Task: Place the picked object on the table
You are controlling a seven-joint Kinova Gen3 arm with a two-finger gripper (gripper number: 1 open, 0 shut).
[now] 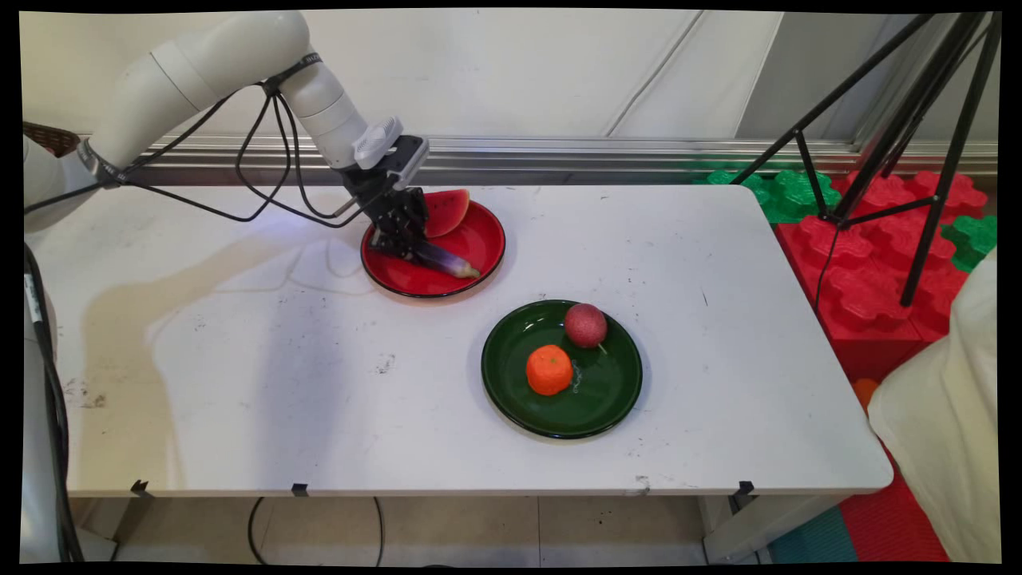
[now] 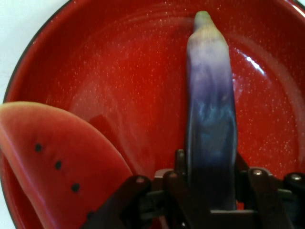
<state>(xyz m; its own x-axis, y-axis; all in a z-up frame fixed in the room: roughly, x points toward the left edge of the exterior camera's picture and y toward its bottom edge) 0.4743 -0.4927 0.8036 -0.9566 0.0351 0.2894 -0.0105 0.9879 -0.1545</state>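
Note:
My black gripper (image 1: 406, 247) reaches down into a red plate (image 1: 489, 239) at the back of the table and is shut on the dark end of a purple eggplant (image 1: 452, 262). The eggplant lies on the plate, its pale tip pointing right. In the hand view the eggplant (image 2: 209, 114) runs straight up from between the gripper's (image 2: 209, 195) two fingers, which press on both its sides. A watermelon slice (image 1: 445, 211) leans on the plate's far side, just behind the gripper; in the hand view the slice (image 2: 57, 157) sits at the lower left on the red plate (image 2: 119, 67).
A green plate (image 1: 611, 399) stands nearer the front, right of centre, holding an orange (image 1: 549, 370) and a round red fruit (image 1: 585, 325). A black tripod (image 1: 918, 160) and red and green foam blocks (image 1: 870, 263) stand off the table's right end.

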